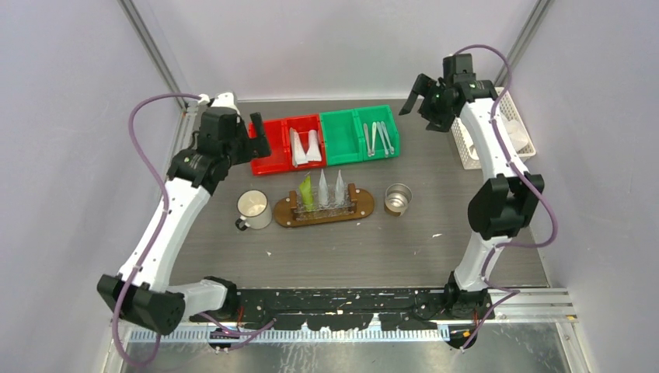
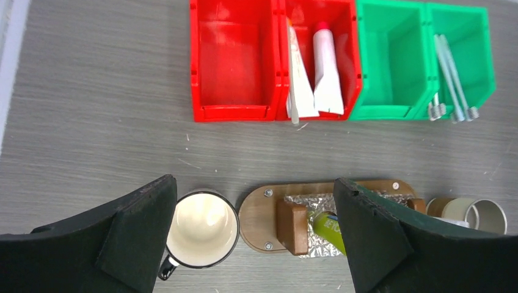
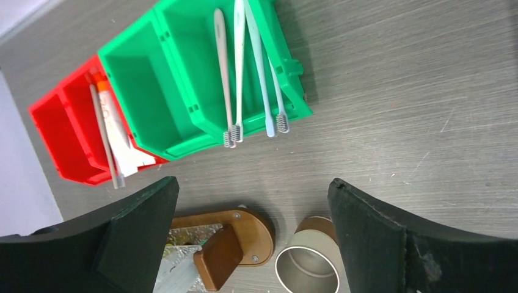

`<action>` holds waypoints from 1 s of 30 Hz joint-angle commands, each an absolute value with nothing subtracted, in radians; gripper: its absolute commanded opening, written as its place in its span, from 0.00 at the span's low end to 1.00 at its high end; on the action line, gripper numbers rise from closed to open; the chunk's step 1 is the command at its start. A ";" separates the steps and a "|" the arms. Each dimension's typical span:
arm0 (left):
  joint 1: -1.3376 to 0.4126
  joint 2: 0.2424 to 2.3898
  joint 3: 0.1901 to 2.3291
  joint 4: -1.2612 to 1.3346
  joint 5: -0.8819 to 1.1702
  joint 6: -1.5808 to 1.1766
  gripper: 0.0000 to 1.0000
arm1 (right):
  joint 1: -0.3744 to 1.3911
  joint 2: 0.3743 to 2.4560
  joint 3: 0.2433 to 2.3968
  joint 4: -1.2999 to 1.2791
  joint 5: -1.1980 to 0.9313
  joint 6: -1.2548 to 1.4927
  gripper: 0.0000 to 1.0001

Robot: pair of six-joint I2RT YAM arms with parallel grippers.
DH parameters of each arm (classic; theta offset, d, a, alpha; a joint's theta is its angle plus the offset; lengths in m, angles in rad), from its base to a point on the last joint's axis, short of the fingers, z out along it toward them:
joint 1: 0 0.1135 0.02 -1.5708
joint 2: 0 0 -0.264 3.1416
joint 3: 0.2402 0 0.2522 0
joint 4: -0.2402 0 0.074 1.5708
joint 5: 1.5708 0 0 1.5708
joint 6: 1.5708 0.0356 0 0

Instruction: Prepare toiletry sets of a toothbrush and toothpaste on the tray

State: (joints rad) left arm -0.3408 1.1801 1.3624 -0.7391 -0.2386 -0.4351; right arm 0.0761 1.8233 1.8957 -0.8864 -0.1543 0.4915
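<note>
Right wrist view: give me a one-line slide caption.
Open fingers frame the wooden tray and metal cup; four toothbrushes lie in the green bin beyond.

Cream mug (image 1: 253, 208), steel cup (image 1: 399, 199), white basket (image 1: 464, 148) — red bin (image 1: 273, 144), green bin (image 1: 339, 138)

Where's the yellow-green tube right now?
In the top view, the yellow-green tube sits on the left half of the wooden tray, just right of the white mug.

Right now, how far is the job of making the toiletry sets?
So far: three tubes stand on the tray. In hand: nothing; left pincer and right pincer are open, empty. Left: four brushes lie in the green bin, spare tubes in the red bin.
</note>
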 commanded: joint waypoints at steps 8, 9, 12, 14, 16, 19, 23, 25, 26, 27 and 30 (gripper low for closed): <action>-0.272 1.373 1.352 -0.680 -0.128 -0.430 1.00 | 0.170 2.207 2.375 -1.118 -0.192 0.402 0.67; -0.272 1.377 1.345 -0.671 -0.119 -0.434 1.00 | 0.181 2.233 2.392 -1.122 -0.197 0.409 0.66; -0.270 1.377 1.328 -0.657 -0.102 -0.444 1.00 | 0.210 2.287 2.403 -1.120 -0.193 0.427 0.63; -0.269 1.366 1.317 -0.651 -0.099 -0.446 1.00 | 0.235 2.286 2.359 -1.097 -0.163 0.434 0.62; -0.268 1.351 1.307 -0.648 -0.105 -0.446 1.00 | 0.252 2.266 2.291 -1.051 -0.158 0.455 0.60; -0.267 1.337 1.292 -0.637 -0.104 -0.446 1.00 | 0.258 2.261 2.232 -1.007 -0.146 0.483 0.53; -0.265 1.325 1.277 -0.639 -0.104 -0.445 1.00 | 0.259 2.273 2.222 -0.985 -0.122 0.501 0.51; -0.263 1.322 1.269 -0.636 -0.106 -0.443 1.00 | 0.258 2.285 2.232 -0.985 -0.115 0.508 0.50; -0.261 1.321 1.265 -0.634 -0.106 -0.442 1.00 | 0.258 2.291 2.236 -0.983 -0.111 0.511 0.49; -0.261 1.322 1.264 -0.634 -0.105 -0.441 1.00 | 0.258 2.296 2.236 -0.980 -0.107 0.512 0.49; -0.260 1.325 1.261 -0.630 -0.101 -0.442 1.00 | 0.256 2.320 2.248 -0.970 -0.101 0.516 0.48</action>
State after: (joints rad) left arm -0.2695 1.3552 1.2686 -0.6750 -0.1123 -0.4408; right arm 0.2604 2.3066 2.2131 -1.0103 -0.1310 0.4973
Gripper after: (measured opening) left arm 0.996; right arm 0.489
